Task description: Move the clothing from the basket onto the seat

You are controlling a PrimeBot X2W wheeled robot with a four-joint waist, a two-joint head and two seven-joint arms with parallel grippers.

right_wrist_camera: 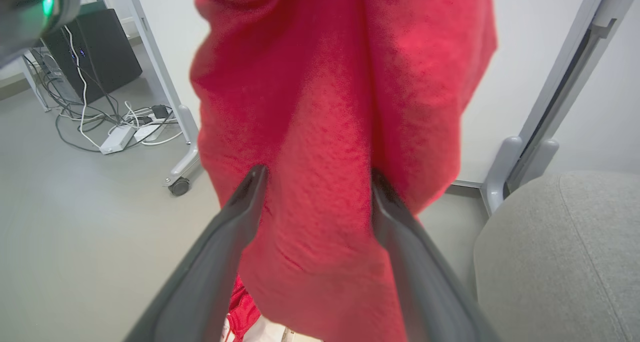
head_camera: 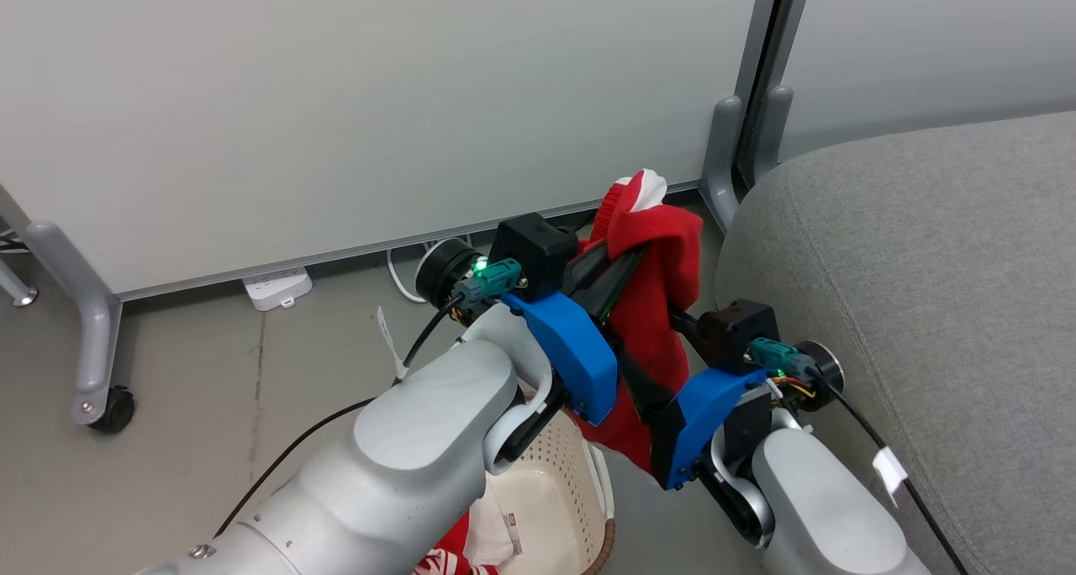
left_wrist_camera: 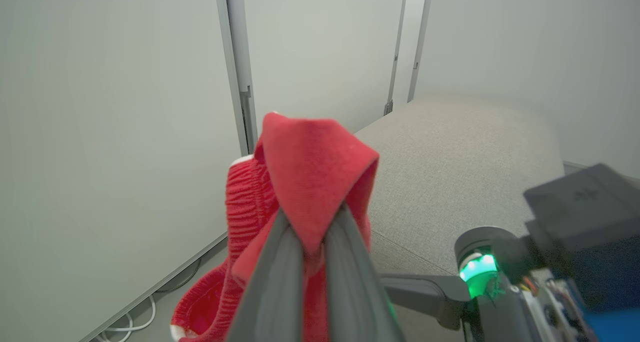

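Garment (head_camera: 664,247): red, hanging from the left fingers (left_wrist_camera: 272,282), above the basket (head_camera: 572,466).
Left fingers: pinched tight on a fold.
Right fingers (right_wrist_camera: 220,252): spread wide, straddling the hanging cloth.
Seat (head_camera: 925,264): beside the right fingers.

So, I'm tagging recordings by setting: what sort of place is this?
Probably an office or lab, not a home: partition panels on castors, a power strip on bare grey floor, a computer tower.

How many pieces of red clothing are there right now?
2. One red garment hangs pinched in the left hand above the basket, beside the seat. A red and white garment lies in the basket; the arm may hide more.
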